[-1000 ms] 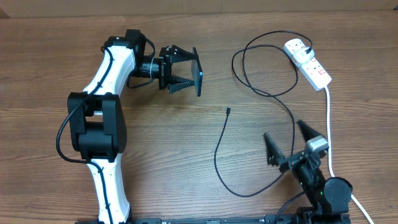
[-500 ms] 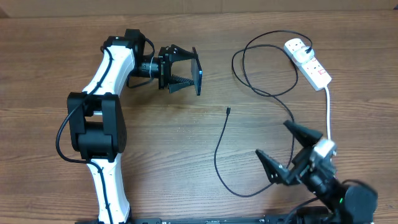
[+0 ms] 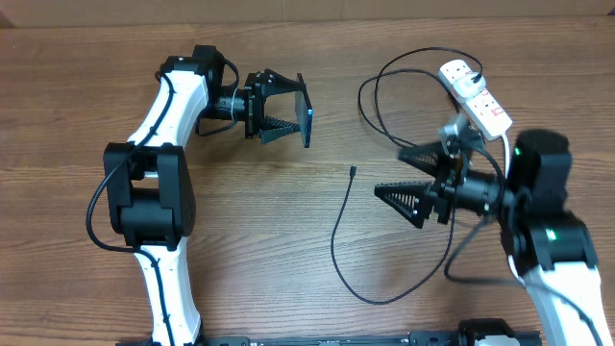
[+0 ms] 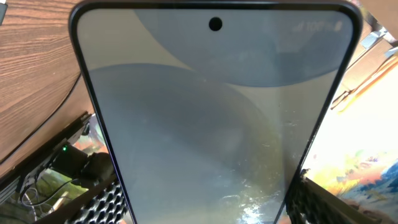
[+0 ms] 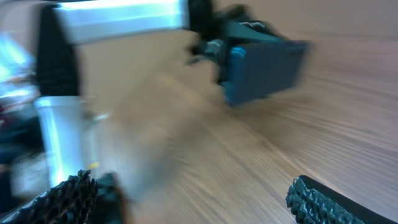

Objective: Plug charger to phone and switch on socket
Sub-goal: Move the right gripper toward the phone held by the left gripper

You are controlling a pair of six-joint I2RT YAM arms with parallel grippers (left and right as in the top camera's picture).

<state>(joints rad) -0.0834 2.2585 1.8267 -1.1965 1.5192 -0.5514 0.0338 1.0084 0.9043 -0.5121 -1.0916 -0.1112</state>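
Left gripper (image 3: pixel 288 109): jaws clamped on phone (image 3: pixel 309 113), raised edge-on for plugging | right gripper (image 3: pixel 389 170): jaws apart, empty; just right of charger tip (image 3: pixel 354 171), likely to grasp phone

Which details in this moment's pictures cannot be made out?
Left wrist: the phone fills the frame, and its lower end is cut off by the bottom edge.
Right wrist: motion blur smears everything past the right pincer.
Overhead: the socket switch position and the tip of the charger are too small to read.
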